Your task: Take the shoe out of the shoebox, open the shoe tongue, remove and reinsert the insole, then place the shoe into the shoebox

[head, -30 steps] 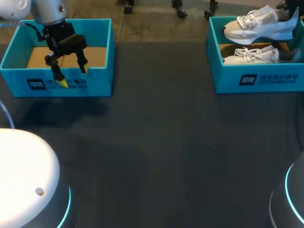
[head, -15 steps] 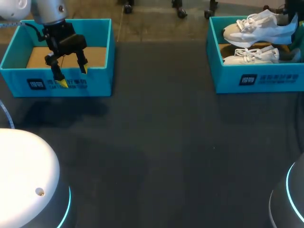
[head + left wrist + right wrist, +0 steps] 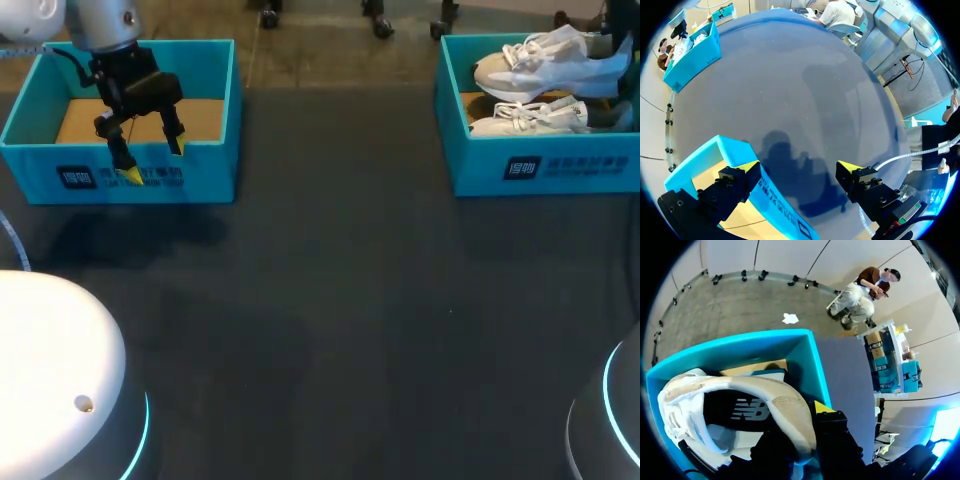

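The dark grey table (image 3: 340, 300) fills most of the head view and carries two boxes at its far side, well apart. At the far left stands an open teal cardboard shoebox (image 3: 210, 180) with a brown cardboard floor showing inside. At the far right stands a second open teal cardboard shoebox (image 3: 560, 165), also seen far off in the left wrist view (image 3: 692, 55). My left arm comes in at the far left, and the left gripper (image 3: 153, 160) hangs above the left box's front wall. The left wrist view shows this gripper (image 3: 797, 170) released, its yellow-tipped fingers spread wide with nothing between them, one finger above that box's wall (image 3: 715, 150) and the other above the bare table in front of it. Over the right box a white and beige laced sneaker (image 3: 540, 65) is held up above the rim, toe pointing toward the table's middle and sole roughly level. The right wrist view shows the right gripper (image 3: 802, 432) grasping this sneaker (image 3: 740, 395) at the heel, with the padded heel collar pinched between a finger outside the shoe, its yellow tip visible, and a dark finger down inside the opening. Below it, a second white laced sneaker (image 3: 530, 118) lies on its side inside the right box, near the front wall.
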Controlling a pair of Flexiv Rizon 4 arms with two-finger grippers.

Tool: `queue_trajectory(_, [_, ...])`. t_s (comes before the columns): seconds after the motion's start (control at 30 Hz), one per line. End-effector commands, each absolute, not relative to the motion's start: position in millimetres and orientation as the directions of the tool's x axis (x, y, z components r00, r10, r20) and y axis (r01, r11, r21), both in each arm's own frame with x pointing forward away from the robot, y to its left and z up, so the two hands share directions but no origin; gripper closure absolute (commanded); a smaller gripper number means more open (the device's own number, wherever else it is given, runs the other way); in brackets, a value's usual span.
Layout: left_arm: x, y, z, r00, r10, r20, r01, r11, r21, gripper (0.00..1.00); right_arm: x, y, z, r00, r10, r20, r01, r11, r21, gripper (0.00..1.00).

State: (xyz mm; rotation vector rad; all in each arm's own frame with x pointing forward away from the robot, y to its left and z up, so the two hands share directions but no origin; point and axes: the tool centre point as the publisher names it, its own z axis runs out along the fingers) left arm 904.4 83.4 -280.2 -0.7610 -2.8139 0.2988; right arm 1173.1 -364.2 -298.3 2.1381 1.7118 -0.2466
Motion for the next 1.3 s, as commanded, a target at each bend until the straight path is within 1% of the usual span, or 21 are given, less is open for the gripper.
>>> queue_trajectory(0.03, [904.9,83.7,-279.7,-0.843,0.516,0.151,0.473,0.846,-0.247,0.00,1178.7,-358.7,-297.0,0.234,0.895,-0.380,0.968,-0.178,0.178,1.00])
queue_trajectory(0.23, [904.9,83.7,-279.7,-0.843,0.516,0.151,0.473,0.846,-0.247,0.00,1174.8,-354.5,-306.6,0.236,0.901,-0.365,0.968,-0.186,0.167,1.00])
queue_trajectory(0.53, [904.9,83.7,-279.7,-0.843,0.516,0.151,0.473,0.846,-0.247,0.00,1173.5,-347.3,-312.3,0.204,0.911,-0.358,0.974,-0.150,0.172,1.00])
queue_trajectory(0.77, [904.9,83.7,-279.7,-0.843,0.516,0.151,0.473,0.846,-0.247,0.00,1164.4,-353.7,-316.6,0.230,0.906,-0.356,0.969,-0.179,0.169,1.00])
queue_trajectory(0.93, [904.9,83.7,-279.7,-0.843,0.516,0.151,0.473,0.846,-0.247,0.00,1169.7,-352.8,-318.4,0.240,0.901,-0.361,0.968,-0.193,0.161,1.00])
queue_trajectory(1.03, [904.9,83.7,-279.7,-0.843,0.516,0.151,0.473,0.846,-0.247,0.00,1178.3,-352.5,-326.4,0.189,0.918,-0.349,0.980,-0.153,0.130,1.00])
queue_trajectory(1.3, [904.9,83.7,-279.7,-0.843,0.516,0.151,0.473,0.846,-0.247,0.00,1177.5,-356.4,-337.2,0.177,0.921,-0.347,0.984,-0.153,0.096,1.00])
